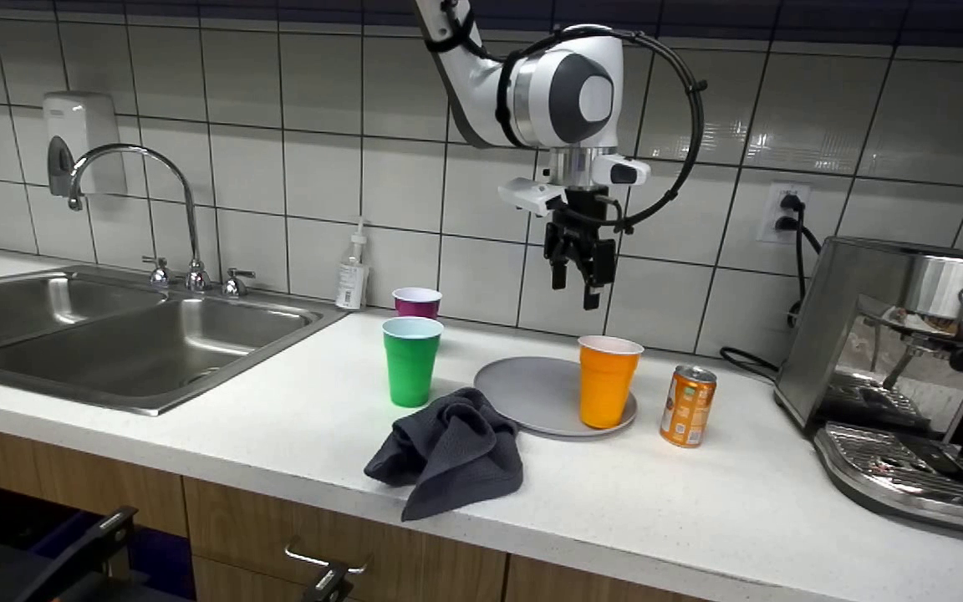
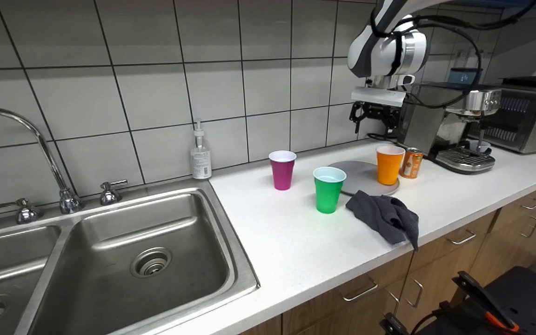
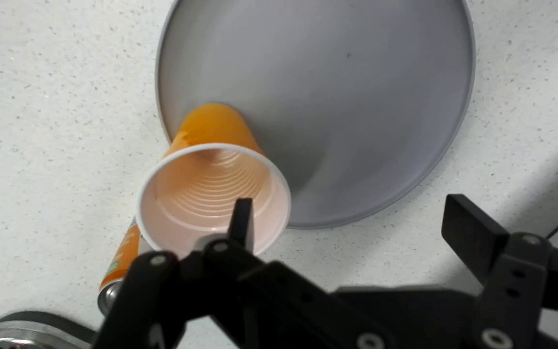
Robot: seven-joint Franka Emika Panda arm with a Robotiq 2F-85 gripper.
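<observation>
Tool (image 3: pixel 349 211) gapes wide near the orange cup (image 3: pixel 213 128); print (image 1: pixel 682 415) on the can (image 1: pixel 689 401) seems unreadable.

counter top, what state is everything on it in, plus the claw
claw: open, holding nothing
plate: flat, face up
orange cup: upright on the plate, no liquid visible
green cup: upright, contents not visible
purple cup: upright, contents not visible
can: upright, opened or sealed unclear
cloth: crumpled
pump bottle: upright
faucet: not running
coffee machine: on or off unclear
boxy steel appliance: partly in view, on or off unclear
</observation>
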